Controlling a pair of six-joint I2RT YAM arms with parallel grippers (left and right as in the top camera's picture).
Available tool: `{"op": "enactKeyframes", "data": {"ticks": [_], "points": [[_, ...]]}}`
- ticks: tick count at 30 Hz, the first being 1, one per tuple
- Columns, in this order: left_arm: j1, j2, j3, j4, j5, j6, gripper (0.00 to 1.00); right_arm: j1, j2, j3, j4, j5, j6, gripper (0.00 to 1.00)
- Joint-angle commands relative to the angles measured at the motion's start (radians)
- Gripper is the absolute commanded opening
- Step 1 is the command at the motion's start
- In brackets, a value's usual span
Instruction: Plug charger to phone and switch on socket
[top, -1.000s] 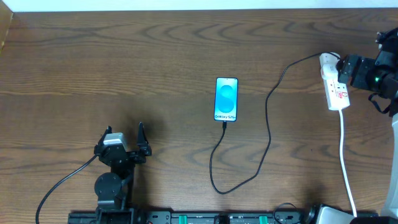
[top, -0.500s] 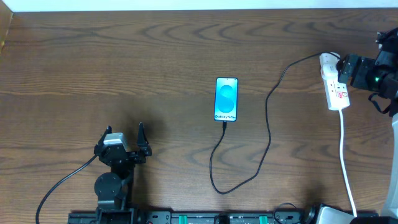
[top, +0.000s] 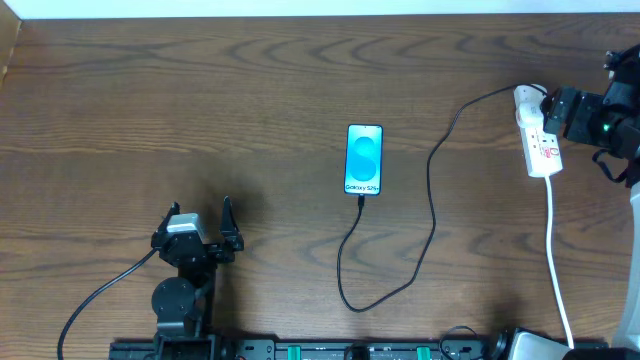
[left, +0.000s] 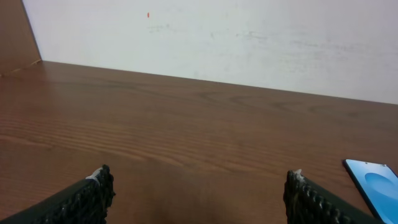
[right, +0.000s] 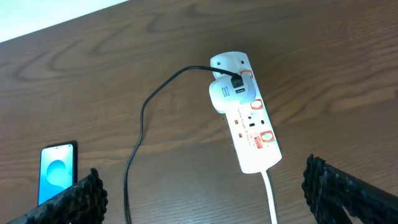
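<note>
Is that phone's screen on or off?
On. The phone glows bright blue, with white "Galaxy S25+" text near its lower edge.

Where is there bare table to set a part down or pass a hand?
Free: the far strip beyond the phone, and the wide left stretch between it and the left gripper. Crowded: right of the phone, where the charger loops to the socket, with the right gripper and white cord there.

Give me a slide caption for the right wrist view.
Open right gripper frames the socket with charger attached, phone lower-left.
</note>
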Motion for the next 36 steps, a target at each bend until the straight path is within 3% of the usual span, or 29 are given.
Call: {"op": "enactKeyframes", "data": {"ticks": [1,19,24,28,36], "points": [[0.005,-0.007,-0.014,-0.045,-0.006,0.006,0.88,0.006,0.000,0.001,-0.002,0.000,0.013,0.99],[0.005,-0.007,-0.014,-0.045,-0.006,0.006,0.89,0.031,-0.012,-0.029,0.051,-0.042,0.006,0.99],[0.005,-0.007,-0.014,-0.045,-0.006,0.006,0.88,0.115,-0.094,-0.238,0.340,-0.041,0.006,0.99],[0.005,-0.007,-0.014,-0.045,-0.006,0.006,0.88,0.180,-0.212,-0.546,0.699,-0.041,0.006,0.99],[0.005,-0.007,-0.014,-0.045,-0.006,0.006,0.88,0.202,-0.403,-0.996,1.171,-0.041,0.006,0.99]]}}
